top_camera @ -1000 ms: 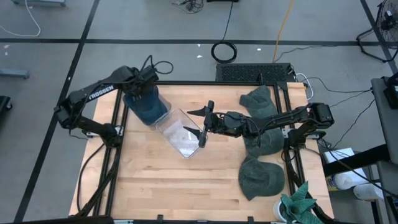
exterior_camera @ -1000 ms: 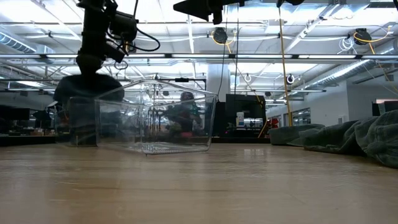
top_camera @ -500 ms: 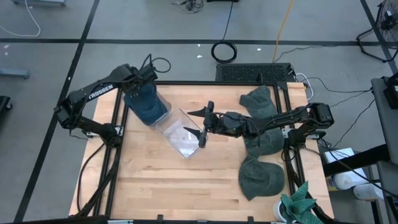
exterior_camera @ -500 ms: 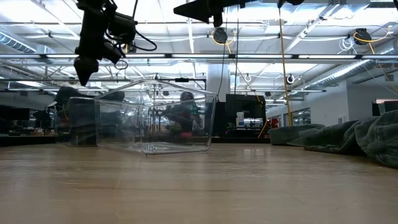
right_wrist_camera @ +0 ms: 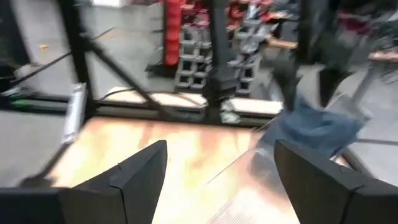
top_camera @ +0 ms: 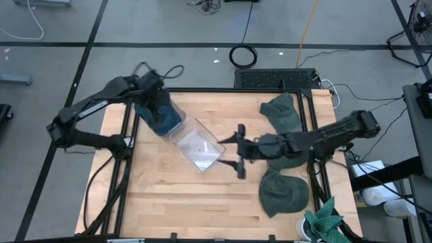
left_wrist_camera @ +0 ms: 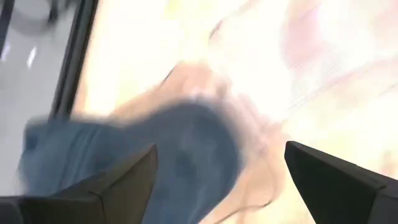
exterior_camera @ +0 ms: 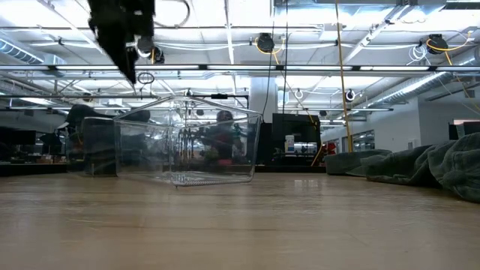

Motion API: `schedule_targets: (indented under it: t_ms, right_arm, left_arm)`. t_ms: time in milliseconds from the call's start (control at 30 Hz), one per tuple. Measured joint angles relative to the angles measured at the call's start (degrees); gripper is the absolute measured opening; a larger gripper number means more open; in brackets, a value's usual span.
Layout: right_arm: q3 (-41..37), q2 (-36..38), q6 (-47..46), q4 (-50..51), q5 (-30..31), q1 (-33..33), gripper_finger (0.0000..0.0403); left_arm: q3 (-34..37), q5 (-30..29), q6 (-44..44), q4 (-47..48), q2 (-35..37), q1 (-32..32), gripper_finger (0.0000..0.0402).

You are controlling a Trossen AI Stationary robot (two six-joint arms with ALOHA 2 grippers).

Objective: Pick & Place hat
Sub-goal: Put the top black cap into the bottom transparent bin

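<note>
My left tool (top_camera: 143, 79) has let go of the blue hat (top_camera: 159, 113) and lifted away toward the tabletop's (top_camera: 162, 196) far-left corner, its fingers (left_wrist_camera: 118, 180) spread with nothing between them. The hat now sits bunched at the far-left end of the clear bin (top_camera: 196, 144), in a second clear bin, though I cannot tell how much of it rests in the bin. I judge this one placement as done or nearly so. My right tool (top_camera: 240, 151) has swung back from over the empty bin to the bin's near-right side, fingers (right_wrist_camera: 140, 180) spread and empty, and I read that as lining up for the next hat. Three green hats (top_camera: 283, 192) wait on the right side, the nearest one just beside the right arm. The bin's wall stands between the right tool and the blue hat, and the right arm itself crosses over the middle green hat.
</note>
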State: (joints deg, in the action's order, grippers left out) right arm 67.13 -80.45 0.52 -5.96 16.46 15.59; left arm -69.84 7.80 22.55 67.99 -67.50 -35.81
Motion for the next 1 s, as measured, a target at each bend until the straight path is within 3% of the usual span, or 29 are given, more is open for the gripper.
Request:
schedule_targets:
  t_ms: [100, 233, 367, 467, 567, 700, 833, 1000]
  right_arm:
    - [0.0, 4.05, -4.13, 8.14, 4.14, 3.84, 0.0281]
    - [0.0, 9.62, -11.12, 20.97, 15.12, 8.54, 0.0276]
    - [0.0, 13.84, -23.27, 33.0, 28.64, 10.4, 0.0263]
    - [0.02, 15.62, -31.51, 41.46, 34.44, 8.16, 0.0254]
    - [0.04, 15.86, -37.09, 48.3, 32.7, 2.65, 0.0248]
    - [0.07, 14.46, -40.72, 56.87, 23.51, -8.17, 0.0247]
    - [0.07, 12.57, -38.69, 64.07, 19.06, -19.83, 0.0247]
    - [0.09, 10.92, -33.47, 65.38, 11.94, -34.72, 0.0248]
  left_arm:
    - [-0.02, 8.79, -0.02, -5.12, 5.67, -0.04, 0.036]
    - [-0.02, 16.34, -1.97, -12.05, 12.74, 0.0, 0.0362]
    - [-0.07, 17.72, -4.67, -18.22, 17.91, 0.0, 0.0356]
    - [-0.07, 17.7, -5.79, -21.64, 20.31, 0.0, 0.0354]
    - [-0.07, 17.7, -6.6, -24.31, 21.57, 0.0, 0.0357]
    - [-0.07, 17.7, -6.87, -25.29, 21.9, 0.0, 0.0364]
    - [-0.07, 17.66, -6.54, -25.29, 21.7, 0.0, 0.0364]
    - [-0.07, 17.66, -6.82, -25.31, 21.81, 0.0, 0.0358]
